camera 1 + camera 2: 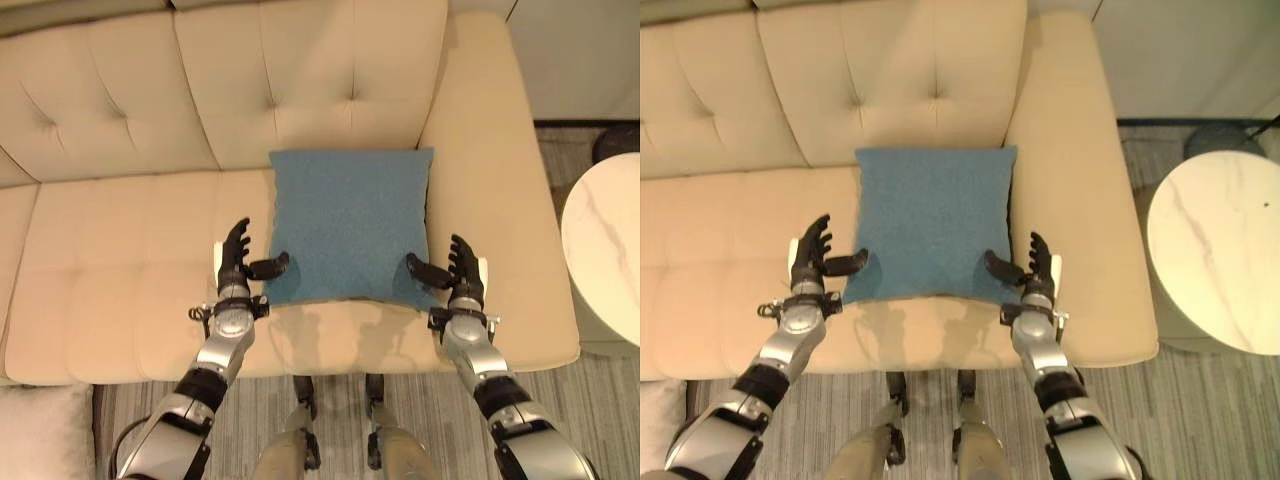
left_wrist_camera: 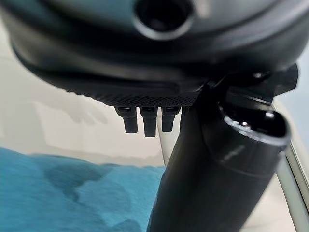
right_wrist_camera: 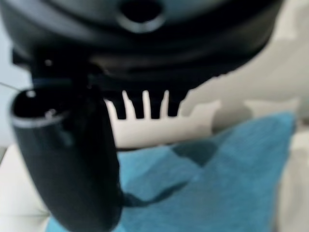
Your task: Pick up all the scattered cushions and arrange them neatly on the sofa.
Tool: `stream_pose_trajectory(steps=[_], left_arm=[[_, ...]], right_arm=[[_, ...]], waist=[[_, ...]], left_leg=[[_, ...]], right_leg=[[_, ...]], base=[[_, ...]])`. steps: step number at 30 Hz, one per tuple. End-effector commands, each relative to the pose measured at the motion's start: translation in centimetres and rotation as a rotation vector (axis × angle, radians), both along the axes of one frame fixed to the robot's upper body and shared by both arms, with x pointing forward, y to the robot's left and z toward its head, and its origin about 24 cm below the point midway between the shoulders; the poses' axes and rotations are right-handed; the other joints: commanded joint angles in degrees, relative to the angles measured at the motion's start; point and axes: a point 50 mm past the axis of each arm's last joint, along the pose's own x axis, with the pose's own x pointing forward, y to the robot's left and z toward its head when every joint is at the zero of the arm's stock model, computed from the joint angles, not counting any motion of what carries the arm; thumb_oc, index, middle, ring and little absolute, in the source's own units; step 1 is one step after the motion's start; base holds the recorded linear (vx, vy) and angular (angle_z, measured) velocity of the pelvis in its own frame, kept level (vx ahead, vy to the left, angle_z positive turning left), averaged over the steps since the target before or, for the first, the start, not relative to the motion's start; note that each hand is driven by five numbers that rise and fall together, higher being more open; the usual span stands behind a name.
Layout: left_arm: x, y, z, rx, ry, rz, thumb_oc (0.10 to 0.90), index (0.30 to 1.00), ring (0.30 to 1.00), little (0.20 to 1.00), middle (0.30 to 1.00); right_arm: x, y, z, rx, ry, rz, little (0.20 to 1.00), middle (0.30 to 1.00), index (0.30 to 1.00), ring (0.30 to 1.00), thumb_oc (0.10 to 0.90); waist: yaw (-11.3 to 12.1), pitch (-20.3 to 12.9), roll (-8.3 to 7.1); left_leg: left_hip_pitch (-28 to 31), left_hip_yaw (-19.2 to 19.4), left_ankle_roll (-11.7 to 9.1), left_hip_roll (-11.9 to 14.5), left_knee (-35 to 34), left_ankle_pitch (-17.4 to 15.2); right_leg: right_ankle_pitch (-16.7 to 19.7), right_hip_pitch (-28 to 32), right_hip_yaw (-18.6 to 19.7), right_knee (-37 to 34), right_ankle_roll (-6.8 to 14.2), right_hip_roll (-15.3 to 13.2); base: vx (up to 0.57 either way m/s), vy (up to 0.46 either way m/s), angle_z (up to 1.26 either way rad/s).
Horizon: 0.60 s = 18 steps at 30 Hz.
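Note:
A square blue cushion [image 1: 350, 222] lies on the seat of the cream sofa [image 1: 120, 250], its top edge against the backrest, close to the right armrest. My left hand [image 1: 235, 262] is at the cushion's lower left corner with fingers straight and the thumb reaching to the cushion's edge. My right hand [image 1: 462, 270] mirrors it at the lower right corner, thumb lying over that corner. Both hands are open and hold nothing. The blue fabric [image 2: 58, 193] shows just past the left hand [image 2: 145, 118], and the same fabric [image 3: 217, 183] past the right hand [image 3: 142, 104].
A round white marble table [image 1: 605, 250] stands to the right of the sofa's armrest [image 1: 490, 150]. A pale fluffy item [image 1: 45, 435], perhaps another cushion, lies on the striped carpet at the lower left. The sofa seat to the cushion's left is bare.

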Motion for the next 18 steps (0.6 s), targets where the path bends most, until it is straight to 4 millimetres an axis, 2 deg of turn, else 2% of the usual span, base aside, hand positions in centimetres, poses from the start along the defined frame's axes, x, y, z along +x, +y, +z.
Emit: stream_pose_trajectory(steps=[1,3,5,6,10,11,12,13,14,15,16,18], left_arm=[[2.3,1.1,5.6,0.129,-0.191,0.02,0.8,0.9,0.9,0.9,0.9],[3.0,0.0,6.0,0.204,-0.175,-0.024,0.8,0.9,0.9,0.9,0.9],[3.0,0.0,6.1,0.204,-0.175,-0.024,0.8,0.9,0.9,0.9,0.9],[3.2,-0.8,6.1,0.229,-0.168,-0.051,0.8,0.9,0.9,0.9,0.9],[3.1,-3.3,4.8,0.212,-0.12,-0.141,0.8,0.9,0.9,0.9,0.9],[3.1,-3.3,4.8,0.212,-0.12,-0.141,0.8,0.9,0.9,0.9,0.9],[2.8,-4.7,3.7,0.162,-0.082,-0.192,0.8,0.9,0.9,0.9,0.9],[2.6,-5.3,3.2,0.123,-0.066,-0.216,0.8,0.9,0.9,0.9,0.9],[2.5,-5.9,3.0,0.077,-0.057,-0.23,0.8,0.9,0.9,0.9,0.9],[2.4,-6.4,2.7,0.034,-0.045,-0.249,0.554,0.531,0.531,0.531,0.531],[2.3,-6.8,2.6,-0.001,-0.038,-0.267,0.4,0.3,0.3,0.3,0.3],[2.3,-7.0,2.7,-0.012,-0.044,-0.277,0.4,0.3,0.3,0.3,0.3]], right_arm=[[2.2,0.4,4.8,0.008,-0.192,0.021,0.9,0.9,0.9,0.9,0.8],[2.9,1.8,5.6,-0.002,-0.199,0.077,0.9,0.9,0.9,0.9,0.8],[2.9,1.8,5.6,-0.002,-0.2,0.077,0.9,0.9,0.9,0.9,0.8],[3.0,2.7,5.9,-0.006,-0.206,0.115,0.9,0.9,0.9,0.9,0.8],[2.9,4.6,5.8,0.036,-0.221,0.187,0.9,0.9,0.9,0.9,0.8],[2.9,4.6,5.8,0.036,-0.22,0.187,0.9,0.9,0.9,0.9,0.8],[2.8,5.3,5.8,0.074,-0.231,0.22,0.9,0.9,0.9,0.9,0.8],[2.7,5.6,5.9,0.097,-0.241,0.237,0.853,0.853,0.853,0.853,0.769],[2.7,6.0,6.1,0.117,-0.25,0.255,0.592,0.592,0.592,0.592,0.595],[2.7,6.3,6.1,0.135,-0.254,0.275,0.375,0.375,0.375,0.375,0.45],[2.7,6.6,6.4,0.147,-0.265,0.291,0.3,0.3,0.3,0.3,0.4],[2.6,6.8,6.6,0.157,-0.276,0.301,0.3,0.3,0.3,0.3,0.4]], waist=[[0.6,-1.2,-3.23],[0.6,-0.5,-3.18],[0.6,-0.5,-3.17],[0.5,-0.2,-3.24],[0.4,0.7,-3.41],[0.4,0.8,-3.41],[0.2,1.0,-3.57],[0.2,1.2,-3.66],[0.1,1.3,-3.7],[0.0,1.5,-3.8],[-0.1,1.6,-3.84],[-0.1,1.7,-3.92]], left_leg=[[-0.6,-1.7,-3.2,-0.4,0.1,-6.3],[-1.4,-1.9,-3.4,-0.4,0.1,-6.0],[-1.4,-1.9,-3.4,-0.4,0.1,-6.0],[-1.8,-2.0,-3.4,-0.4,0.1,-5.7],[-1.5,-2.2,-3.4,-0.5,0.1,-5.7],[-1.2,-2.2,-3.4,-0.5,0.1,-5.9],[-1.0,-2.2,-3.4,-0.5,0.1,-5.9],[-0.9,-2.2,-3.4,-0.5,0.1,-6.0],[-0.8,-2.2,-3.5,-0.5,0.1,-5.9],[-0.7,-2.2,-3.5,-0.5,0.1,-5.9],[-0.6,-2.1,-3.6,-0.4,0.1,-5.9],[-0.5,-2.2,-3.7,-0.4,0.1,-5.9]], right_leg=[[-6.1,-0.6,0.0,0.9,3.9,-2.3],[-5.9,-1.4,-0.1,0.8,3.9,-2.3],[-5.9,-1.4,-0.1,0.8,3.9,-2.3],[-5.7,-1.9,0.0,0.7,3.9,-2.2],[-5.9,-1.4,-0.1,0.7,3.9,-2.1],[-6.0,-1.2,-0.1,0.7,3.9,-2.1],[-6.1,-1.0,-0.1,0.8,3.8,-2.1],[-6.1,-0.8,-0.1,0.7,3.8,-2.1],[-6.1,-0.7,-0.1,0.7,3.7,-2.1],[-6.1,-0.7,0.0,0.7,3.7,-2.1],[-6.1,-0.6,-0.1,0.7,3.7,-2.0],[-6.1,-0.5,-0.1,0.7,3.6,-2.0]], base=[[0.0,0.0,0.0],[0.0,0.0,0.0],[0.0,0.0,0.0],[0.0,0.0,0.0],[0.0,0.0,0.0],[0.0,0.0,0.0],[0.0,0.0,0.0],[-0.02,0.005,0.06],[-0.02,-0.003,0.08],[-0.03,-0.001,0.13],[-0.03,-0.007,0.12],[-0.03,-0.009,0.08]])
